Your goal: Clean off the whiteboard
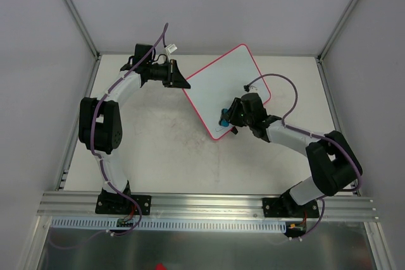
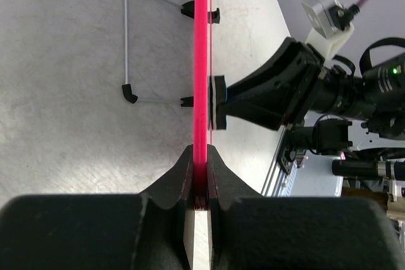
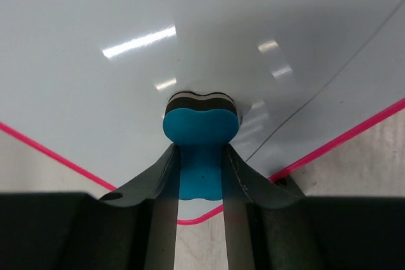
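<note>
Whiteboard (image 1: 231, 83): you're looking at glossy white with a thin pink-red rim, and one thin dark line on its near right part.
Eraser (image 3: 201, 128): bright blue for you, on a black and pale layered pad.
Left gripper (image 2: 201, 156): your black fingers.
Right gripper (image 3: 201, 156): your dark grey fingers.
Wire stand (image 2: 126, 39): silver, black tips.
Table (image 1: 164, 150): pale grey, faintly speckled.

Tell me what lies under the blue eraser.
Under the eraser, its dark felt pad meets the whiteboard; a thin dark line runs beside it. Any ink directly beneath is covered.
</note>
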{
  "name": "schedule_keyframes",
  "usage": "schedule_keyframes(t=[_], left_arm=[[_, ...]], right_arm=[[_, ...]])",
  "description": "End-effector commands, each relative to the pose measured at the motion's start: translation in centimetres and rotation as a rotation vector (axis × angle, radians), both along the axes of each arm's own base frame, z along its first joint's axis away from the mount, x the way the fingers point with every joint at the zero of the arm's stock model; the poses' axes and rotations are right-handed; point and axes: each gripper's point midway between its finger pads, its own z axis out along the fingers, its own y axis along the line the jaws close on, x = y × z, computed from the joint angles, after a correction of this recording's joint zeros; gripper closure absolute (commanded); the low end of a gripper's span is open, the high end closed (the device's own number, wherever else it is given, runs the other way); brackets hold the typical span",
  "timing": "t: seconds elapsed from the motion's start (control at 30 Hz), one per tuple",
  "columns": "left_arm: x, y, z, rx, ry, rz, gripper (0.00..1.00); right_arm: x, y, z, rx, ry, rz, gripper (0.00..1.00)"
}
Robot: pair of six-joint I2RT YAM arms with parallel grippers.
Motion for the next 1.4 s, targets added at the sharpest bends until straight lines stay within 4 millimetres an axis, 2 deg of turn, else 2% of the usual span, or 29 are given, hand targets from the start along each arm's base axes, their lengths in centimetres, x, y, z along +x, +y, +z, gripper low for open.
schedule_keyframes(t=[0.0, 0.17, 0.2, 0.27, 0.3, 0.4, 0.43, 0.6, 0.67, 0.7, 0.8, 0.93, 1.1, 1.2, 1.33, 1.37], left_arm=[[-1.0, -1.6, 2.3, -0.037, -0.086, -0.084, 1.00], [-1.1, -1.6, 2.3, -0.038, -0.085, -0.085, 1.00], [-1.1, -1.6, 2.4, -0.039, -0.084, -0.086, 1.00], [-1.2, -1.6, 2.3, -0.041, -0.078, -0.088, 1.00], [-1.2, -1.5, 2.2, -0.040, -0.077, -0.085, 1.00], [-1.3, -1.5, 2.2, -0.038, -0.080, -0.086, 1.00], [-1.3, -1.5, 2.2, -0.038, -0.083, -0.087, 1.00], [-1.3, -1.5, 2.2, -0.038, -0.081, -0.086, 1.00], [-1.3, -1.5, 2.3, -0.040, -0.080, -0.087, 1.00], [-1.3, -1.5, 2.2, -0.040, -0.078, -0.087, 1.00], [-1.4, -1.5, 2.3, -0.039, -0.081, -0.087, 1.00], [-1.3, -1.5, 2.4, -0.039, -0.084, -0.086, 1.00], [-1.2, -1.6, 2.4, -0.040, -0.084, -0.087, 1.00], [-1.2, -1.6, 2.4, -0.041, -0.083, -0.086, 1.00], [-1.2, -1.6, 2.5, -0.040, -0.084, -0.085, 1.00], [-1.2, -1.6, 2.4, -0.040, -0.083, -0.085, 1.00]], right_arm=[[1.6, -3.6, -2.0, -0.018, 0.059, -0.166, 1.00], [4.2, -5.5, -1.7, 0.000, 0.061, -0.259, 1.00], [5.1, -6.5, -1.3, 0.010, 0.055, -0.297, 1.00], [5.7, -8.0, -1.5, -0.009, 0.083, -0.357, 1.00], [6.7, -8.8, -0.6, -0.004, 0.068, -0.384, 1.00], [8.1, -10.5, 0.0, -0.006, 0.062, -0.426, 1.00], [9.0, -10.6, 0.9, 0.005, 0.047, -0.436, 1.00], [11.5, -13.2, 1.2, 0.048, 0.084, -0.515, 1.00], [12.5, -13.5, 1.7, 0.095, 0.091, -0.525, 1.00], [13.1, -14.2, 1.3, 0.102, 0.102, -0.536, 1.00], [14.8, -14.8, 2.5, 0.118, 0.075, -0.540, 1.00], [16.0, -15.1, 3.0, 0.110, 0.069, -0.510, 1.00], [16.9, -16.6, 3.4, 0.121, 0.061, -0.530, 1.00], [16.9, -17.2, 3.4, 0.117, 0.057, -0.538, 1.00], [16.2, -16.9, 2.8, 0.124, 0.081, -0.513, 1.00], [15.5, -16.8, 2.0, 0.123, 0.102, -0.511, 1.00]])
